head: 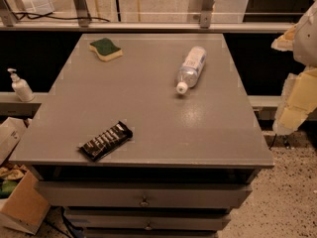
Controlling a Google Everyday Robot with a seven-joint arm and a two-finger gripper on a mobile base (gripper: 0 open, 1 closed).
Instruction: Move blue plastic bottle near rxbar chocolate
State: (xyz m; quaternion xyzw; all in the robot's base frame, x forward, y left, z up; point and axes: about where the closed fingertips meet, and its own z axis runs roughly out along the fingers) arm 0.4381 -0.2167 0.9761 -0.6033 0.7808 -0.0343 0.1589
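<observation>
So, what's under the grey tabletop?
Shut drawers with knobs; their contents are hidden. The gripper hangs right of the tabletop, away from the blue plastic bottle.

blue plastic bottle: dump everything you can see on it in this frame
The blue plastic bottle is clear plastic with a white cap and a white-and-pale-blue label round its rear half. It lies on its side on the right rear of the grey table, cap on and pointing toward the front edge, slightly left. Only the tabletop touches it. The rxbar chocolate lies far off at front left. The gripper hangs at the view's right edge, beyond the table's side, clear of the bottle.
</observation>
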